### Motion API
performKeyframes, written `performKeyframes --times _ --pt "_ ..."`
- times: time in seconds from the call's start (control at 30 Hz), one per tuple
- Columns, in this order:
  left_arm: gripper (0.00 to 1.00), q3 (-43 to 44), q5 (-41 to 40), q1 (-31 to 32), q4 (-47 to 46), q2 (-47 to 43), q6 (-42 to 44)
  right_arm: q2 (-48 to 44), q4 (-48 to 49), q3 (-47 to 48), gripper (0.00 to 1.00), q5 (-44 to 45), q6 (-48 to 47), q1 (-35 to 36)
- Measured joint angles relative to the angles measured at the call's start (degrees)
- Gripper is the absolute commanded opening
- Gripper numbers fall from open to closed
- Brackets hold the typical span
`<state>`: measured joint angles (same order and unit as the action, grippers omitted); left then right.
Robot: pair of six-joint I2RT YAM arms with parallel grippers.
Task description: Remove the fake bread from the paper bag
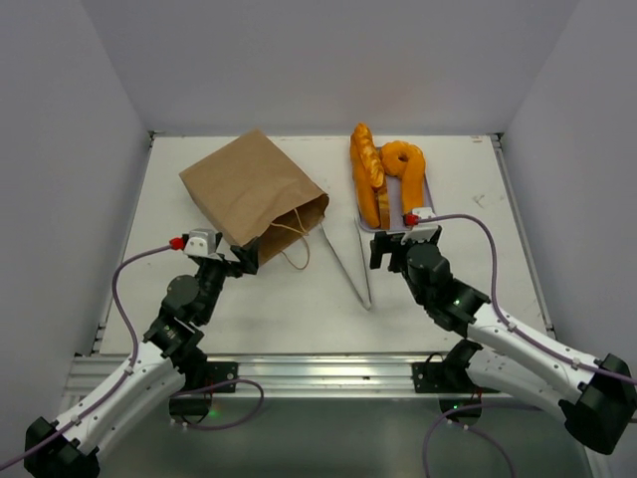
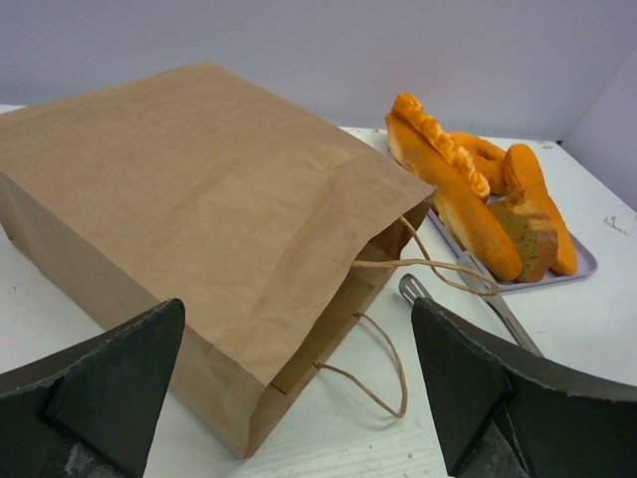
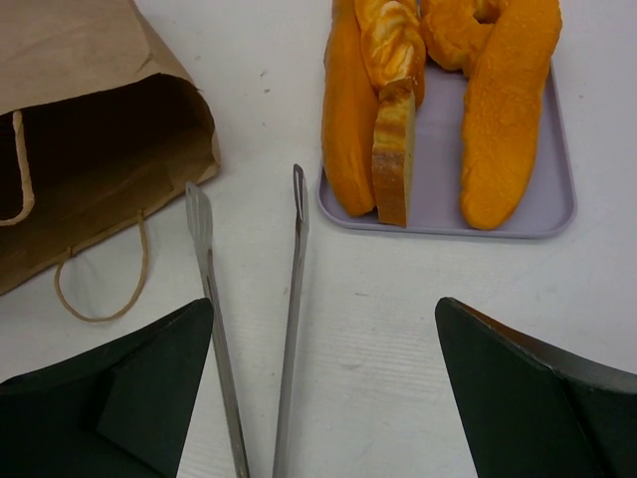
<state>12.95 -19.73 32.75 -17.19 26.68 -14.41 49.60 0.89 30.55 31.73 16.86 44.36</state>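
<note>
Judging from where the pieces lie, the job looks close to finished. The fake bread [image 1: 376, 177] sits outside the paper bag [image 1: 249, 189], piled on a lavender tray [image 3: 443, 159] at about 1 o'clock of the table's middle in the top view: long scored loaves side by side, a cut chunk leaning on them, and a ring-like piece at the 12 o'clock end of the tray. The bag lies flat on its side at about 10 o'clock, well apart from the tray, with its mouth and cord handles facing 5 o'clock. From the right wrist the mouth gapes dark, and no orange shows in the part that can be seen; the deeper end is hidden, so I cannot rule out a last piece inside. The bag's sunken top in the left wrist view suggests little or nothing is left.

A pair of metal tongs [image 1: 348, 264] rests on the table between bag and tray, tips toward 12 o'clock, touched by neither arm.

The left gripper [image 2: 297, 319] hangs just at the bag's 6 o'clock corner, jaws spread wide and empty. The right gripper [image 3: 323, 309] hovers at the tray's 6 o'clock edge, also released and holding nothing.

What is left, I judge, is only a check of the bag's depth.
</note>
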Motion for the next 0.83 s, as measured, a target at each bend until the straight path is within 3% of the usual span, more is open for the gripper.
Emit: performKeyframes --times 0.83 --pt "1.00 -0.11 -0.24 0.00 -0.31 -0.15 0.00 -2.05 2.71 -1.55 0.99 -2.69 -1.29 0.00"
